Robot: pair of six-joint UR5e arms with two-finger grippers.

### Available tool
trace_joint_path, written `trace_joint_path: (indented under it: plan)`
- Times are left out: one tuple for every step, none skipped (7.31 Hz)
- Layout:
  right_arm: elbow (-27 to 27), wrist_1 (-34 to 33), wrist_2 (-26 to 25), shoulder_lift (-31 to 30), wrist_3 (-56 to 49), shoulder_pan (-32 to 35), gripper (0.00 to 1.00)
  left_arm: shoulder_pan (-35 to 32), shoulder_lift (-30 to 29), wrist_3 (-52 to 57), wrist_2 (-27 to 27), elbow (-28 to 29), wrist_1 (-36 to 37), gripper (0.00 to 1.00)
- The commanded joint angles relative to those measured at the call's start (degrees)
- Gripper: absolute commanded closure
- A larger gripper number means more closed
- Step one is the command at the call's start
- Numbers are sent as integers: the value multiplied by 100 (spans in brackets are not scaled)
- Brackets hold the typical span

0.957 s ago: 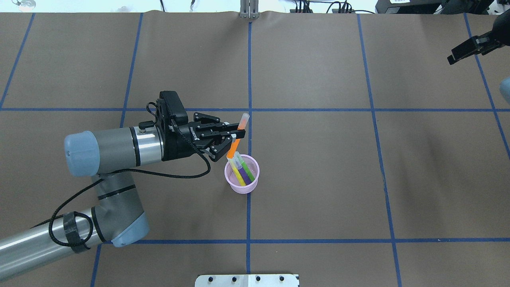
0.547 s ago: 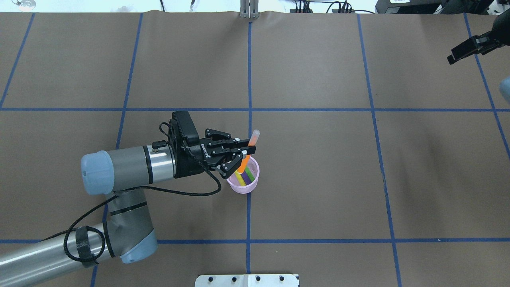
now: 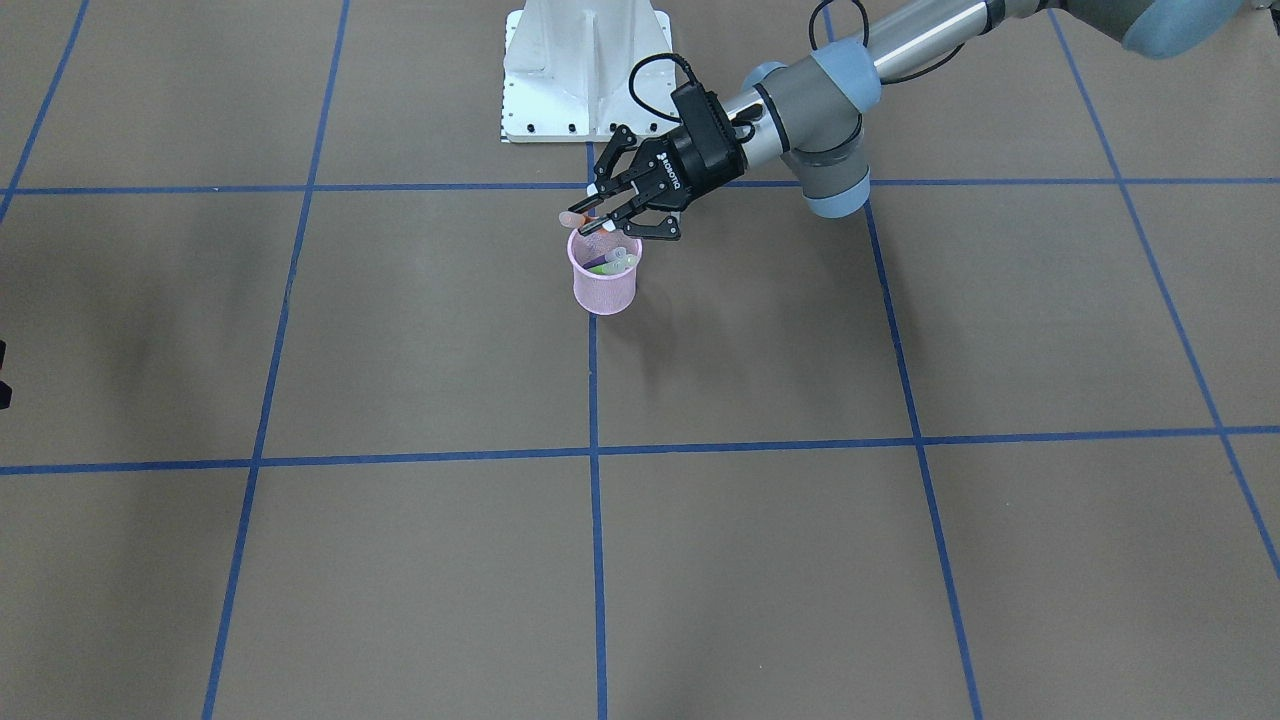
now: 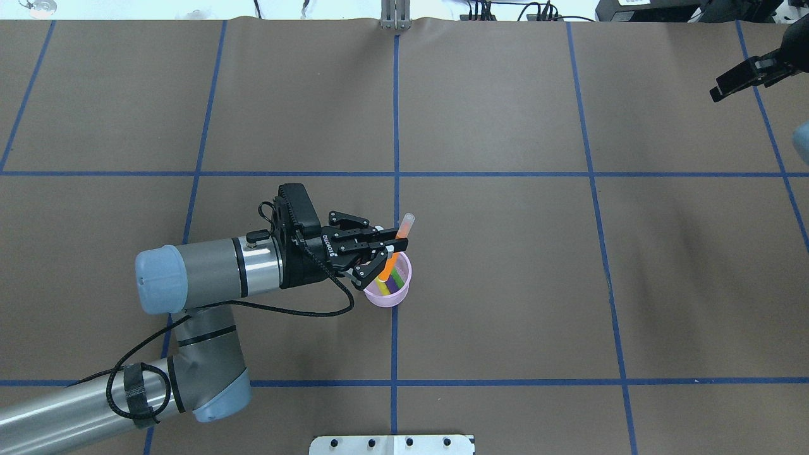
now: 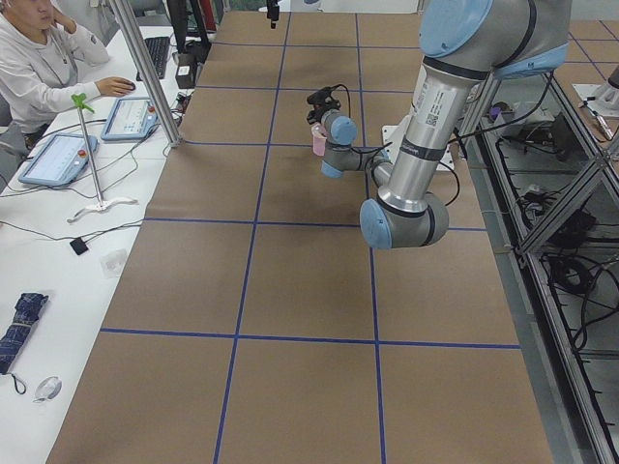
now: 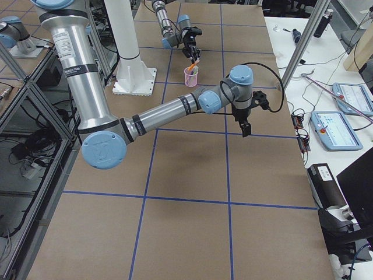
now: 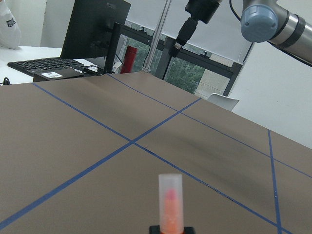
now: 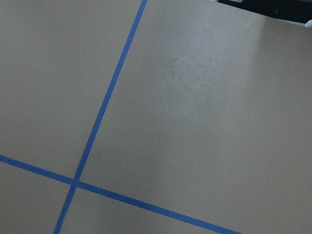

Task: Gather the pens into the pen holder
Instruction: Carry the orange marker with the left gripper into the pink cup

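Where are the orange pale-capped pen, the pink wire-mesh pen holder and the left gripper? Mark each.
orange pale-capped pen (image 4: 392,258), overhead view, on its orange barrel.
pink wire-mesh pen holder (image 3: 604,290), front-facing view, on its mesh wall.
left gripper (image 4: 395,246), overhead view, midway between its fingertips.

Your table (image 4: 505,265) is flat brown w/ a grid of blue tape lines (image 4: 396,114). Pen holder (image 4: 387,299): pink/lilac wire mesh, see-thru. In it you've got a yellow pen (image 4: 382,288), purple pen (image 4: 392,285) & green pen (image 4: 398,275), caps pale & translucent. Orange pen (image 4: 392,258): same pale cap, pinkish core showing thru in the wrist view. Left gripper (image 4: 392,249): black, white lettering. Left arm (image 4: 208,278): grey metal, pale blue joint caps, black cable (image 4: 303,309). Right gripper (image 4: 720,91): black. Base plate (image 3: 585,70): white.
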Motion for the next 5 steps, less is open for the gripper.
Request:
trace_joint_path:
  plan:
    - [-14, -9, -4, 0, 1, -9, 0, 1, 5, -30, 2, -5, 5, 0]
    - [-102, 0, 4, 17, 1, 78, 0, 1, 5, -57, -6, -14, 5, 0]
    - [-181, -9, 13, 26, -8, 175, 1, 1, 5, -109, -7, -83, 40, 0]
    - [-234, -9, 31, -69, -16, 289, 0, -51, 22, -110, -59, -119, 118, 0]
    - [-304, -17, 39, -192, -190, 490, 1, -217, 83, -101, -146, -154, 363, 1]
